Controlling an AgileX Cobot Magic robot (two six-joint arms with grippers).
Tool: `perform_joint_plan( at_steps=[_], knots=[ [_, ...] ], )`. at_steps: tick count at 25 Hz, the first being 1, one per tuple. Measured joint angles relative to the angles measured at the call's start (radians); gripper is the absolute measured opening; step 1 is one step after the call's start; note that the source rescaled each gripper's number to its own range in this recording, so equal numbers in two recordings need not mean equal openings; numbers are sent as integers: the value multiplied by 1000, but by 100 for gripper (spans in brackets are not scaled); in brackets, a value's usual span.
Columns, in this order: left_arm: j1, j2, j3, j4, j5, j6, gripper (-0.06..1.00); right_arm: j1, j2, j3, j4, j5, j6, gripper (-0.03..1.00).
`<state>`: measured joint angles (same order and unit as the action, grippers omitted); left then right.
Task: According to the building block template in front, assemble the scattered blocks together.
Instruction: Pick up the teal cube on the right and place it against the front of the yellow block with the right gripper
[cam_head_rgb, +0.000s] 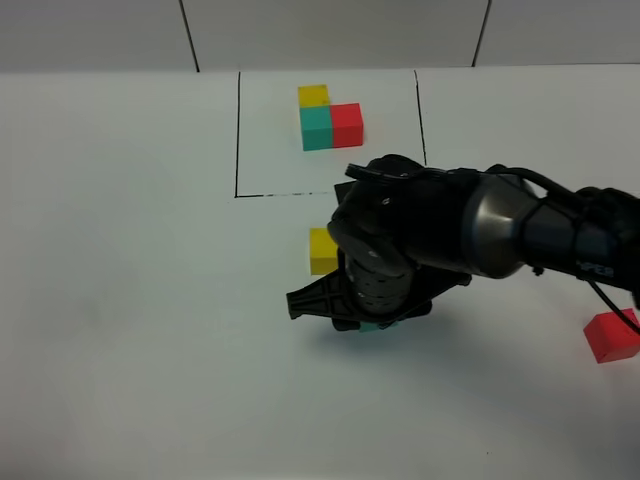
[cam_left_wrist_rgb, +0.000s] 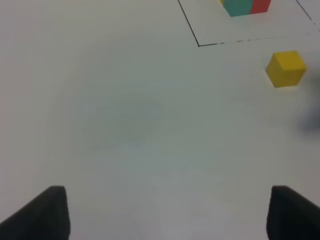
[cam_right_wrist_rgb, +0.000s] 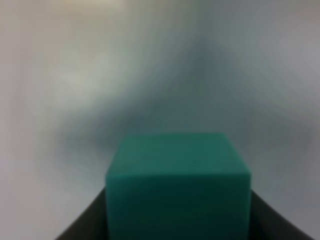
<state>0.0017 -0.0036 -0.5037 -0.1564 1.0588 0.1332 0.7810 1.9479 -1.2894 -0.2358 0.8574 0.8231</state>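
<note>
The template (cam_head_rgb: 330, 113) is a yellow, teal-green and red cube cluster inside a thin black frame at the table's back; it also shows in the left wrist view (cam_left_wrist_rgb: 246, 6). A loose yellow cube (cam_head_rgb: 322, 251) (cam_left_wrist_rgb: 285, 68) lies just in front of the frame. My right gripper (cam_head_rgb: 372, 322) is shut on the loose teal-green cube (cam_right_wrist_rgb: 177, 187), low over the table, just front-right of the yellow cube. The loose red cube (cam_head_rgb: 611, 336) lies at the right edge. My left gripper (cam_left_wrist_rgb: 165, 215) is open and empty, out of the exterior high view.
The white table (cam_head_rgb: 150, 300) spreads left and front of the right arm. The right arm (cam_head_rgb: 520, 235) reaches across from the right edge, passing just behind the red cube.
</note>
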Motion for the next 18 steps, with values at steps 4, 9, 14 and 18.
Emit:
perform_joint_plan(
  at_steps=[4,9,14,18],
  knots=[
    [0,0,0,0,0,0,90,14,71,-70,30,-7,3,1],
    [0,0,0,0,0,0,91,14,134,-134,39,-18,4,1],
    [0,0,0,0,0,0,91,14,149,-155,42,-64,6,1],
    [0,0,0,0,0,0,91,11,170,-155,42,-74,17,1]
  ],
)
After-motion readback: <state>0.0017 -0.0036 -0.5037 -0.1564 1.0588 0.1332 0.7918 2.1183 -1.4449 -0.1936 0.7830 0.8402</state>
